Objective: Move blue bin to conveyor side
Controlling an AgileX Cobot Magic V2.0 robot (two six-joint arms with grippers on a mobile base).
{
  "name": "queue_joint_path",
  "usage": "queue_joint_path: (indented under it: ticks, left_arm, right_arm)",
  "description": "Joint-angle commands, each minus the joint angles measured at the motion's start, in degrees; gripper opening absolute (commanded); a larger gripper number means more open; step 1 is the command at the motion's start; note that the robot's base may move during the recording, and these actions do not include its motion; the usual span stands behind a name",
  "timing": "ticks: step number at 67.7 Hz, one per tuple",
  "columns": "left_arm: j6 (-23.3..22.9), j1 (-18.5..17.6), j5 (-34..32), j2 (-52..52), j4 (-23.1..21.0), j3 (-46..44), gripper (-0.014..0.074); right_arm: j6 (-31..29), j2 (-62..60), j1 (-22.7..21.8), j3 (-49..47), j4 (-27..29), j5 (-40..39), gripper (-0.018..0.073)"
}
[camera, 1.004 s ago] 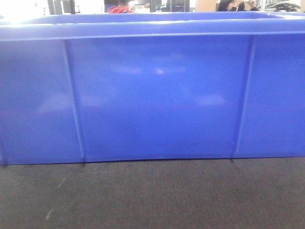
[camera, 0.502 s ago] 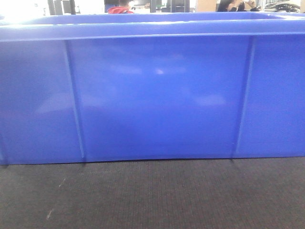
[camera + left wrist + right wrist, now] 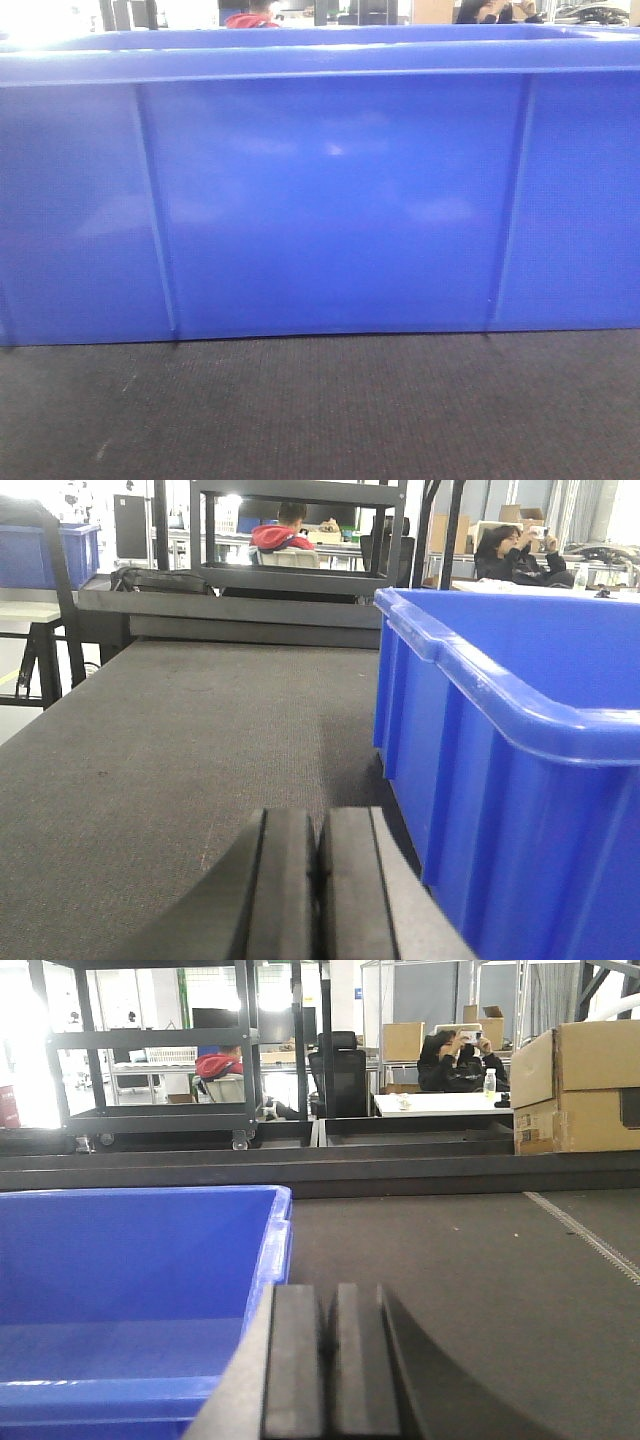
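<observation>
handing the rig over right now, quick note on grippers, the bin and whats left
Left gripper: shut, empty, low over the belt, the blue bin on its right.
Right gripper: shut, empty, at the bin's other end.
The bin sits flat on the dark belt, and looks empty as far as its inside shows.
Done: nothing visible; neither gripper holds it.
Left: grip the bin and move it to the conveyor side.

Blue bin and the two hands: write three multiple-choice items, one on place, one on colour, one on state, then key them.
1. The blue bin rests on:
A. the dark belt
B. a steel shelf
C. a cardboard box

2. The boxes at the right wrist view's right edge are:
A. blue
B. brown
C. white

3. The left hand and right hand are:
A. both open
B. both shut
C. one open

Key: 1 A, its base meets the woven belt. 2 B, plain cardboard. 3 B, the fingers press together with nothing between.
</observation>
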Motion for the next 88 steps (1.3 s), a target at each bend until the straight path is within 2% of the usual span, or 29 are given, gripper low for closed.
queue_joint_path:
  ticks: [1,50,63,70,78,88]
  left_arm:
    - [-0.1,-0.3,-1.3,-0.3,0.2,-0.1,-0.0018]
    - [-0.1,-0.3,-1.3,-0.3,0.2,-0.1,-0.0018]
    - [-0.1,-0.3,-1.3,-0.3,0.2,-0.1,-0.0018]
    - [-0.1,-0.3,-1.3,-0.3,0.2,-0.1,-0.0018]
    - [-0.1,-0.3,-1.3,-0.3,0.2,-0.1,-0.0018]
    - [-0.1,-0.3,-1.3,-0.3,0.2,-0.1,-0.0018]
  right_arm:
    - [-0.3,-0.2,-0.2,0.0,-0.3,-1.4,-0.0088]
    - [-0.3,-0.2,-0.2,0.0,-0.3,-1.4,-0.0088]
    - [-0.3,-0.1,-0.2,0.2,0.1,-5.8,-0.0088]
    - [-1.3,0.2,-0.2,2.6,1.9,-6.7,-0.0088]
    - [-9.0,0.3,-0.8,8.0,9.0,-11.5,-0.0088]
    - [-9.3,0.3,-4.3,15.2,12.4,-19.1,-0.0088]
